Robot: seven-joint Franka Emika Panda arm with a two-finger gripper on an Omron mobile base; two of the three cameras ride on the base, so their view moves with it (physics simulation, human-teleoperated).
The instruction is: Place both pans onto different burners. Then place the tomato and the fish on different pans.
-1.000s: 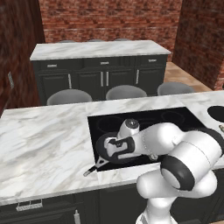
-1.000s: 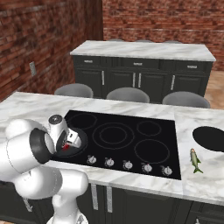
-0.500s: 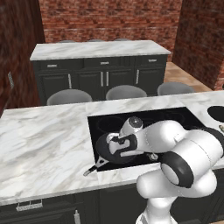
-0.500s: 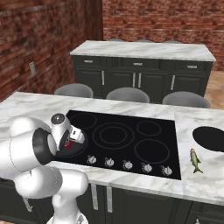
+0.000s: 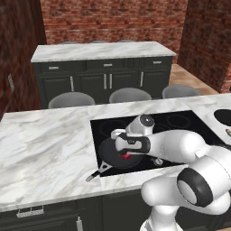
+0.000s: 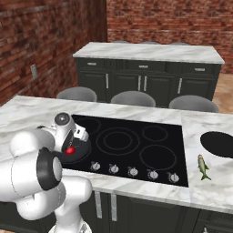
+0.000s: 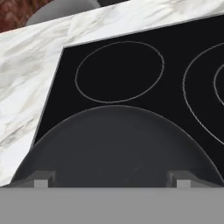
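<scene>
One black pan (image 5: pixel 110 155) sits on the front left burner of the cooktop (image 6: pixel 182 150), its handle (image 5: pixel 96 173) pointing toward the counter's front edge. The red tomato (image 5: pixel 126 156) (image 6: pixel 70 150) lies inside this pan. My gripper (image 5: pixel 128 151) (image 6: pixel 72 144) hovers just above the tomato. In the hand view its fingertips (image 7: pixel 43 180) stand wide apart over the pan's floor (image 7: pixel 113 144), holding nothing. The other pan (image 6: pixel 220 144) rests on the marble counter right of the cooktop, with the fish (image 6: pixel 203 166) in front of it.
A burner ring (image 7: pixel 119 72) lies just beyond the pan, and a larger one (image 6: pixel 118 139) is in the cooktop's middle. Silver knobs (image 6: pixel 133 171) line the front edge. Stools (image 6: pixel 133 98) and a dark cabinet run (image 6: pixel 145 79) stand behind the island.
My jaws have spread wide and let go of the tomato, which now rests in the pan. The hand has lifted slightly above it.
</scene>
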